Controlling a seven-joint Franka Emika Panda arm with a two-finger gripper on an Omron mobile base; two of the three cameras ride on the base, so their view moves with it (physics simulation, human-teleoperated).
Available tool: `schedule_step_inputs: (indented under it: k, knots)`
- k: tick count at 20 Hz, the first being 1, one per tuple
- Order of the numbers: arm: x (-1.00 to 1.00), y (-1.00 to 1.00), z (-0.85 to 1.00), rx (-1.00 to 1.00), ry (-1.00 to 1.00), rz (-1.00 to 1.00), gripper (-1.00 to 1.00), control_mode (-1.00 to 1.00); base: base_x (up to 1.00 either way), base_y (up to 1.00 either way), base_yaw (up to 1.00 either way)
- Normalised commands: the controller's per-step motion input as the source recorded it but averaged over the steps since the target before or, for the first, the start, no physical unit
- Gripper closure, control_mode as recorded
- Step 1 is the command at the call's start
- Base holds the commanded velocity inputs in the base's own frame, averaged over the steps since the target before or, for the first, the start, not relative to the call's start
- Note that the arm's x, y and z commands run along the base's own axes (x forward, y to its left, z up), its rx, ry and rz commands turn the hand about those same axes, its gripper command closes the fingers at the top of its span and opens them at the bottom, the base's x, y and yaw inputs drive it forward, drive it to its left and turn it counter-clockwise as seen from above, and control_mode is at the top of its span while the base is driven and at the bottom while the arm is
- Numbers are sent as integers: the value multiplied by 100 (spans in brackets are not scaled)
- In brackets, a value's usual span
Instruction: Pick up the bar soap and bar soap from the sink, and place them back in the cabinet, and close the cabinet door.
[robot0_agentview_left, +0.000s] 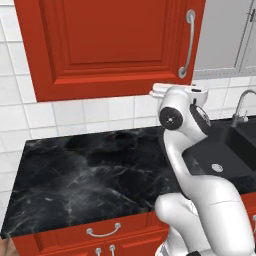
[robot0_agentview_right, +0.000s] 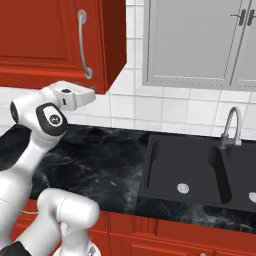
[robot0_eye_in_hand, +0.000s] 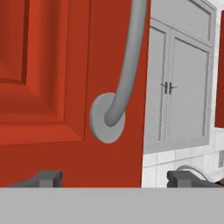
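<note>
Red cabinet door (robot0_eye_in_hand: 65, 87) stands closed before our open, empty tool (robot0_eye_in_hand: 114, 178), just below its handle (robot0_eye_in_hand: 127, 65). We see no soaps in the sink (robot0_agentview_right: 170, 170); opening that door seems next.

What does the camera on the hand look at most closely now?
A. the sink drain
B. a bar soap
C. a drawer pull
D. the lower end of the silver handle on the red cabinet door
D: in the hand view the handle meets the red cabinet door at its round mount.
</note>
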Motion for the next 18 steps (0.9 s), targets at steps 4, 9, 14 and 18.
schedule_step_inputs:
  k: [4, 9, 14, 18]
  knots:
    - [29, 0, 1, 1, -3, 0, -100, -100, 0, 0, 0]
    - [26, 0, 0, 0, 0, 0, -100, -100, 0, 0, 0]
    - [22, 0, 5, 0, 0, 0, -100, -100, 0, 0, 0]
    - [16, 0, 8, 1, 0, 0, -100, -100, 0, 0, 0]
